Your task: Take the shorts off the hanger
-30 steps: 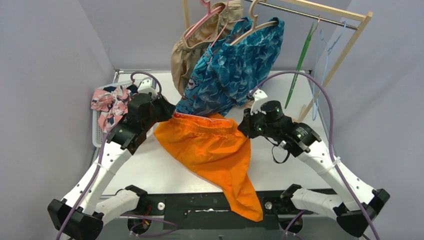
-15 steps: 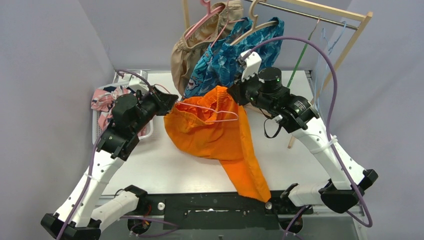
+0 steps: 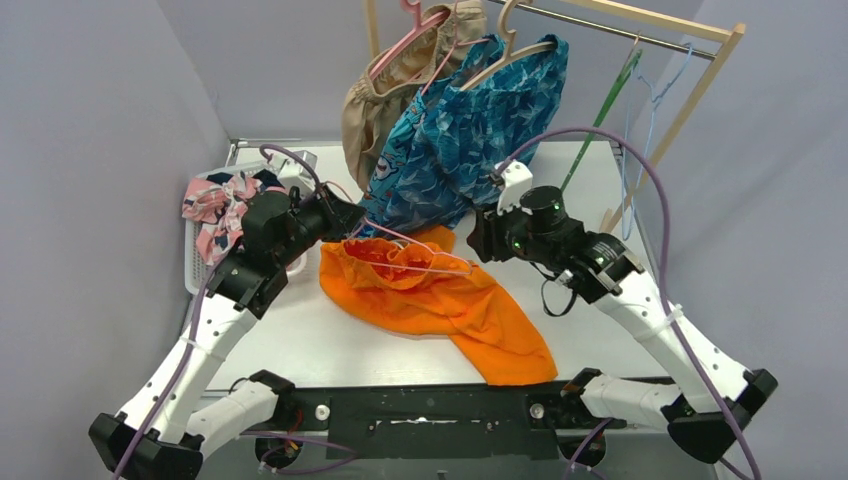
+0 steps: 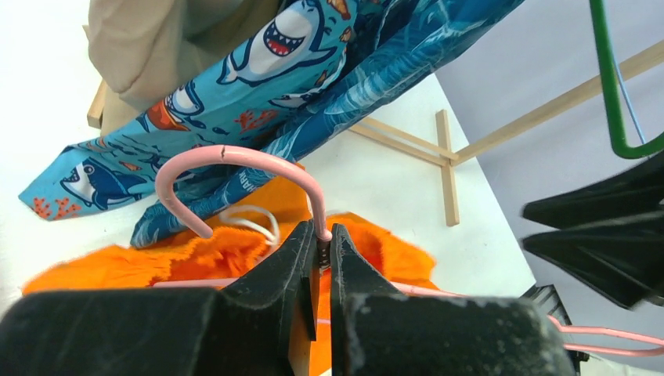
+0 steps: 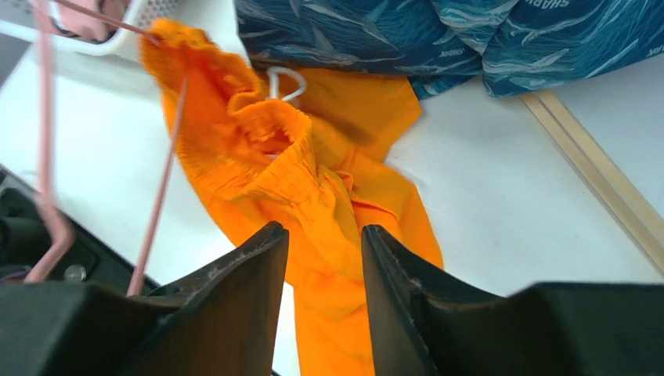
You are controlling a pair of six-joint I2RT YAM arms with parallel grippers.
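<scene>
From above, the orange shorts (image 3: 440, 300) lie crumpled on the desk (image 3: 300, 345) between the two arms, and the wire of the pink hanger (image 3: 420, 247) runs across their open waistband. The left pincer (image 3: 352, 215) sits at the hanger's hook end. The right pincer (image 3: 478, 243) is just beside the far side of the waistband.

The left wrist view shows the left pincer (image 4: 321, 244) clamped on the pink hanger (image 4: 235, 157) at the neck below the hook, with the orange shorts (image 4: 188, 257) beneath.

In the right wrist view the right pincer (image 5: 322, 235) stands apart and empty above the orange shorts (image 5: 313, 180), with the pink hanger (image 5: 160, 188) crossing to its left.

To finish well, the left arm should probably keep the hanger steady and slightly raised. The right should pinch a thick fold of waistband and draw it outward along the wire, not upward, so the fabric slides off the end without snagging.
</scene>
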